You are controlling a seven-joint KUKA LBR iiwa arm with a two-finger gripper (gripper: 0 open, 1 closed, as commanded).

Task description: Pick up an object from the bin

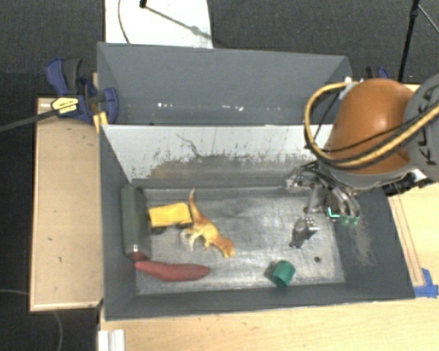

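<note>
At the 9 o'clock side of the grey bin (pixel 219 86) a dark grey cylinder (pixel 134 224) lies along the left wall. Just beside it, towards the centre, sits a yellow block (pixel 168 215), and at that block's 4 o'clock an orange-yellow toy dinosaur (pixel 207 233) lies close against it. A red oblong piece (pixel 173 270) lies along the front wall at 7 o'clock. A small green cylinder (pixel 282 273) rests at 5 o'clock, apart from the rest. The gripper (pixel 304 234) hangs over bare floor at about 4 o'clock, with the green cylinder near it at its own 7 o'clock, not touching. Whether the gripper is open or closed I cannot tell; nothing shows in it
</note>
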